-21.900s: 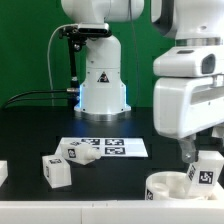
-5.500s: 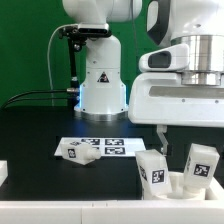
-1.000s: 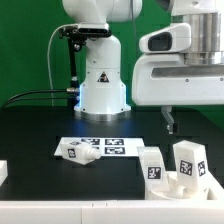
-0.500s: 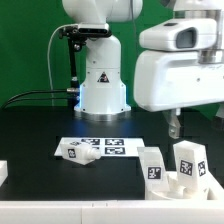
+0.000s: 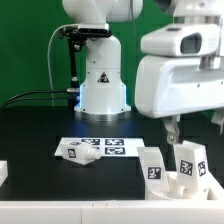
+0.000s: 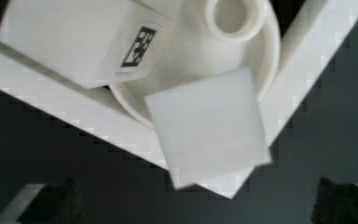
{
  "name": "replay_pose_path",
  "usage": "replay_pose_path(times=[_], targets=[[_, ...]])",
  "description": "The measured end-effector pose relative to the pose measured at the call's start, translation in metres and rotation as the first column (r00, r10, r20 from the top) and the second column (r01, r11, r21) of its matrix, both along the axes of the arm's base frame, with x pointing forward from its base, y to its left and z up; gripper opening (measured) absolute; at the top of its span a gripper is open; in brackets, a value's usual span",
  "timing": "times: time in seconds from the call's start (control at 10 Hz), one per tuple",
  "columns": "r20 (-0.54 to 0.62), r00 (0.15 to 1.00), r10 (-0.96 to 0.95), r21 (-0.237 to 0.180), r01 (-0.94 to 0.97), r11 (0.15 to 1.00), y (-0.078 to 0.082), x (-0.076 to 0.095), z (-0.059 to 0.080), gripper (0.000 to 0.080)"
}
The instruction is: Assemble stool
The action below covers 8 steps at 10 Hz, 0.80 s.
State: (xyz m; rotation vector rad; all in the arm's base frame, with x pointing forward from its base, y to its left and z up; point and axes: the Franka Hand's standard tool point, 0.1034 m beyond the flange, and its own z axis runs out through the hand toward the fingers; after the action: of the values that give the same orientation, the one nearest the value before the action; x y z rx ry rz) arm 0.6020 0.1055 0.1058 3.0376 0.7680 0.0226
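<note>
The seat [image 5: 182,187] lies on the table [image 5: 40,130] near the front edge, at the exterior view's right. Two legs stand upright on it: the first standing leg [image 5: 152,166] on the side toward the exterior view's left, the second standing leg [image 5: 190,160] just beside it, each with its square tag facing the camera. Whether either is turned fully home cannot be told. The wrist view shows one open socket [image 6: 231,15] in the seat disc, unfilled. The loose leg [image 5: 78,152] lies on its side, well apart from the seat, resting partly on the marker board [image 5: 118,147]. A small white piece [image 5: 3,172] sits at the exterior view's left edge; its kind cannot be identified. Judged status: two legs fitted; at least one socket remains to be filled, with the loose leg as the likely next part to fetch. The gripper [image 6: 197,205] hangs above the seat and the standing legs, clear of both. Its fingertips [image 6: 48,200] appear as two dark shapes set wide apart in the wrist view, so the jaws are spread well open; nothing is clamped between them and they touch no part
</note>
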Motion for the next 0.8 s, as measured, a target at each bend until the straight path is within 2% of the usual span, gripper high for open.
replay_pose_path(times=[0.2,0.7,0.8], targets=[[0.016,1.000,0.014,-0.010,-0.014,1.000,0.006,-0.003,-0.009,0.0649],[0.056,0.998,0.007,-0.018,-0.006,1.000,-0.004,0.003,-0.019,0.0649],[0.056,0.998,0.003,-0.018,-0.002,1.000,-0.004,0.003,-0.019,0.0523]])
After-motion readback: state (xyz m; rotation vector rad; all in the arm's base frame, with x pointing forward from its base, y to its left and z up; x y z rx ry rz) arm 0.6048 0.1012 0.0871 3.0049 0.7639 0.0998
